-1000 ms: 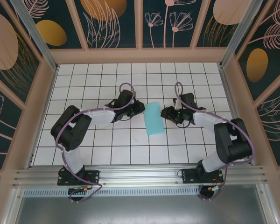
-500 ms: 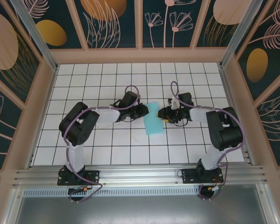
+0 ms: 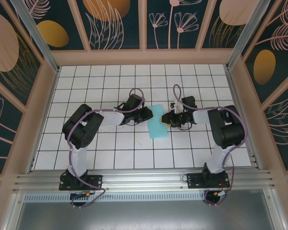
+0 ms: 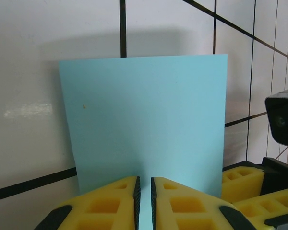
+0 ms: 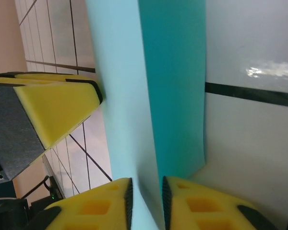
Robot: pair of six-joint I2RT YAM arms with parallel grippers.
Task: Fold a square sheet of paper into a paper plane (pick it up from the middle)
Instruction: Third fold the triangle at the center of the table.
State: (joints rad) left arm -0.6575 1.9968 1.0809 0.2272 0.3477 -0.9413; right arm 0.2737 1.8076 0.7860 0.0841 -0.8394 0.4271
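Reaching in from the near edge of the table [image 3: 86,153], the left arm [image 3: 81,129] and the right arm [image 3: 228,129] are meeting in the middle, each bending in toward the other. Between them the sheet of paper [image 3: 158,122] is lying around the middle of the table. It is light cyan and is already folded into a narrow strip with two layers.

The paper is looking very thin and light. It is likely going to bend, flop and crease at the smallest push, and it may slip out of a loose hold. Holding it at the middle of each long side, not at a corner, is looking like the best way to keep it flat.

The left gripper [image 3: 146,114] is over the left side of the sheet. Its yellow fingers [image 4: 110,201] are almost touching, with the paper lying under them. The right gripper [image 3: 167,119] is still closing on the right side.

Compared with a second ago, the right arm is tucking its elbow in and its fingers are closing, while the left arm is reaching a little further in.
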